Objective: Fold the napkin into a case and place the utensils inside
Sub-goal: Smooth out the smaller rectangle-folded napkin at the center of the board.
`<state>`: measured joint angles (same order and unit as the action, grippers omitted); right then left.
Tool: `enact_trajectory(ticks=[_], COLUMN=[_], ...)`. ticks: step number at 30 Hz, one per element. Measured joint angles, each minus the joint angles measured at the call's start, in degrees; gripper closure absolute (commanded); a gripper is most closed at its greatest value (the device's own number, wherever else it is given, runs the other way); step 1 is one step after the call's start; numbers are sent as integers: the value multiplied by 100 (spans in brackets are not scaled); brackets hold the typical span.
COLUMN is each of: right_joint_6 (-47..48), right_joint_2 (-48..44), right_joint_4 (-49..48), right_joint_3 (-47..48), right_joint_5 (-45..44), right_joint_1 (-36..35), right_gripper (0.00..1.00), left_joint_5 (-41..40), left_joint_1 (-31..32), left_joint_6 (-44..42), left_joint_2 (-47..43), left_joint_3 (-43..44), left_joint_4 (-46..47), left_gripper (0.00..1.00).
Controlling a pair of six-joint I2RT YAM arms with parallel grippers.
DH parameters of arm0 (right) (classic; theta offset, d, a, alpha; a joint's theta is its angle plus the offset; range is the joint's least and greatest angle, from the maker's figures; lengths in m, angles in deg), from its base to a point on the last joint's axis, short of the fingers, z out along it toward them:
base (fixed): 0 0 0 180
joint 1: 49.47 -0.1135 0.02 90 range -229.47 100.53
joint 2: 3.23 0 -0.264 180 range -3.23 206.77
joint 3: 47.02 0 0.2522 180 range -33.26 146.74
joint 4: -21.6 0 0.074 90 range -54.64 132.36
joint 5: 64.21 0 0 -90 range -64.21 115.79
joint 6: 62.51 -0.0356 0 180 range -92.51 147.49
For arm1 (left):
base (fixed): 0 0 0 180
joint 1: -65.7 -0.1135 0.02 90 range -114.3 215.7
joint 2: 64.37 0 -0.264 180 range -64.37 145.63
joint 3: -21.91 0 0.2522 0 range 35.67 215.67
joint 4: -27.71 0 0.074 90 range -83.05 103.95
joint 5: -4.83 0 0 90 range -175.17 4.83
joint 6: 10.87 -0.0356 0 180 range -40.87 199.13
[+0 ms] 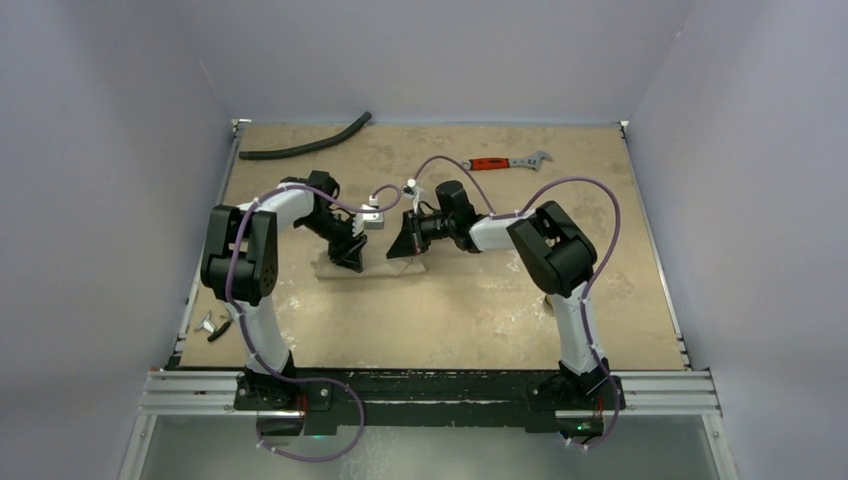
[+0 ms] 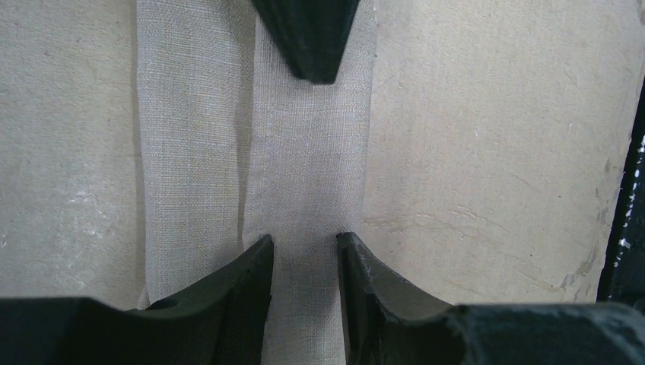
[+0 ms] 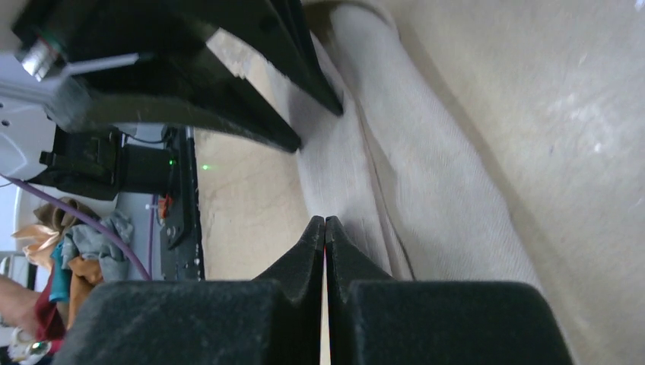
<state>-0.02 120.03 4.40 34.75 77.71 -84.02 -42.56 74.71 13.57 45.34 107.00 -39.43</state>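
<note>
At the middle of the worktop (image 1: 470, 310) the napkin (image 2: 304, 167) lies flat, folded into a long narrow strip with a lengthwise fold line showing. My left pincer (image 2: 304, 242) hangs just over the strip, jaws a little apart with nothing gripped, its fingertips straddling the upper layer. My right pincer (image 3: 325, 222) faces it from the opposite side, jaws pressed tight together, tips down at the cloth; whether they nip any of it I cannot tell. Along the far edge lie a black hose (image 1: 305, 145) and a red-handled wrench (image 1: 505, 161), well apart from the napkin.
</note>
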Motion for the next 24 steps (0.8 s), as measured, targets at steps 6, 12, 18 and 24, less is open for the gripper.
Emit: enact_trajectory(ticks=[6, 12, 18, 24], right_joint_6=[-142, -162, 55, 330], right_joint_2=[348, 592, 422, 260], right_joint_4=[-162, -212, 26, 328], right_joint_3=[297, 280, 249, 249], right_joint_5=[-44, -33, -372, -748], right_joint_1=[-72, -81, -120, -177], right_gripper=[100, 100, 100, 100], left_joint_5=[2, -22, -544, -1058], left_joint_1=[0, -28, -236, -404], left_joint_6=[87, 160, 195, 195], left_joint_2=[0, -11, -310, -625], left_joint_3=[4, 9, -37, -197], left_joint_4=[13, 9, 155, 354], left_gripper=[65, 64, 64, 64])
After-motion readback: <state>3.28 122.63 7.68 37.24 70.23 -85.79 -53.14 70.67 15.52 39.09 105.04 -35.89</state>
